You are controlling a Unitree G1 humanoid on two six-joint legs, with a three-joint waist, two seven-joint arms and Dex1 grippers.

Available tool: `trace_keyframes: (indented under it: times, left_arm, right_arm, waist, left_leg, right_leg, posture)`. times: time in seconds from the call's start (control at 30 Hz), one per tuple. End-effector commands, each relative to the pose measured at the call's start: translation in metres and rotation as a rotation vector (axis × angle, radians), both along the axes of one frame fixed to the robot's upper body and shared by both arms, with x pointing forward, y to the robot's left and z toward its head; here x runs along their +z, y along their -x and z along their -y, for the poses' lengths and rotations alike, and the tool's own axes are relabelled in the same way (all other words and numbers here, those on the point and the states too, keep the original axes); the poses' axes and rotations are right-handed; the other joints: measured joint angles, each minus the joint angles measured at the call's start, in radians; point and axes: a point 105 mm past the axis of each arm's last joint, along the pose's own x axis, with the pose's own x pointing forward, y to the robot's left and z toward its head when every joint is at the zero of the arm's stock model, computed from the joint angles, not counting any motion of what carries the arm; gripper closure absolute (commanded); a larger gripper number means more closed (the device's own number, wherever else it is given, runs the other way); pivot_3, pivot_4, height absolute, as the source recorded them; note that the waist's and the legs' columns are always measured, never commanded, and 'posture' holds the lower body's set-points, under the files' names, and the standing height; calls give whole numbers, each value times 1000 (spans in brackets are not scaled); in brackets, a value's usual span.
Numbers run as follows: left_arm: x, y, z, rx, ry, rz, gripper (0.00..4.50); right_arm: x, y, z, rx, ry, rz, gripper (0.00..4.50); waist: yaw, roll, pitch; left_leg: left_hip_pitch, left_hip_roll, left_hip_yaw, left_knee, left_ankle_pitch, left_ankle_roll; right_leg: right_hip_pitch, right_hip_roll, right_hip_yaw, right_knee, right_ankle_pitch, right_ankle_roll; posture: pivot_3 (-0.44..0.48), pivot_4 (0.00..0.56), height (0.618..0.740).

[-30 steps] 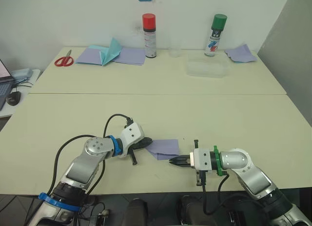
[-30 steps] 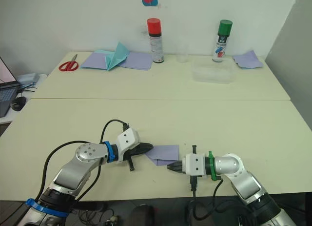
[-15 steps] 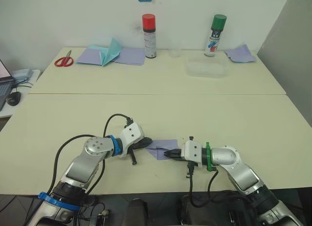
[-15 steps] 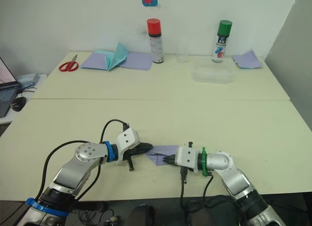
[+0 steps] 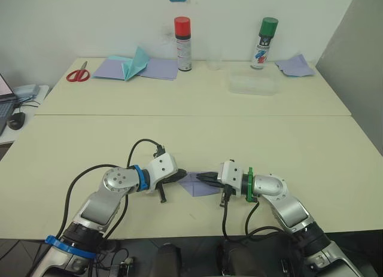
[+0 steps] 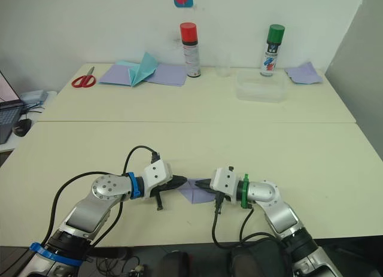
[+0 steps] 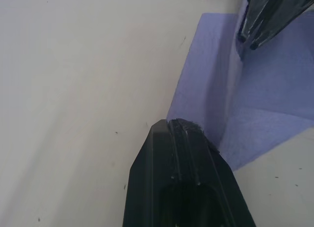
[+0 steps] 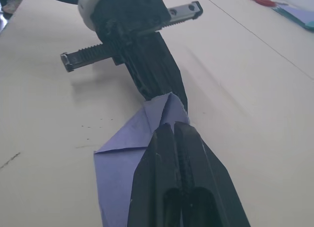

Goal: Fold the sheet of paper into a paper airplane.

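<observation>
From the head views, the sheet of paper lies partly folded near the front edge of the near table, pinched between the two arms: the left gripper meets its left edge and the right gripper reaches over its middle from the right. A clear plastic container sits on the far table, and whether anything lies in it cannot be told; a small clear cup behind it looks empty. Along the back stand a red-capped spray can and a green-capped spray can, with a teal paper plane on lavender sheets, red scissors and a rumpled lavender scrap. A laptop is cut off at the left edge, with a mouse beside it. Bare tabletop stretches to the right of the arms and between them and the seam. In the left wrist view, the left gripper's fingers are pressed together at the sheet's edge, though whether paper is caught between them is hidden; the other gripper's tips press the sheet beyond. In the right wrist view, the right gripper's fingers are clenched over the sheet, its raised fold peaking just past them against the left gripper.
</observation>
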Motion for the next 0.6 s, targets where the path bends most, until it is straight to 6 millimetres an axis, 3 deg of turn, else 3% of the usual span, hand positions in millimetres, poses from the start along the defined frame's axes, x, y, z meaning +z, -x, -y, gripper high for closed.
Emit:
trace_keyframes:
  times: [0.03, 0.6]
  left_arm:
    - [-31, 14, -7, 0, -66, -119, 4500]
    - [-32, 17, -8, -6, -66, -118, 4500]
  right_arm:
    - [8, -5, 0, -7, 2, 37, 4433]
    - [-8, -6, -4, 32, 115, 66, 4433]
  waist:
    - [0, 0, 0]
    - [0, 0, 0]
  left_leg:
    - [0, 0, 0, 0, 0, 0]
    - [0, 0, 0, 0, 0, 0]
  right_leg:
    - [0, 0, 0, 0, 0, 0]
    - [0, 0, 0, 0, 0, 0]
  posture:
    - [0, 150, 740]
    - [0, 150, 740]
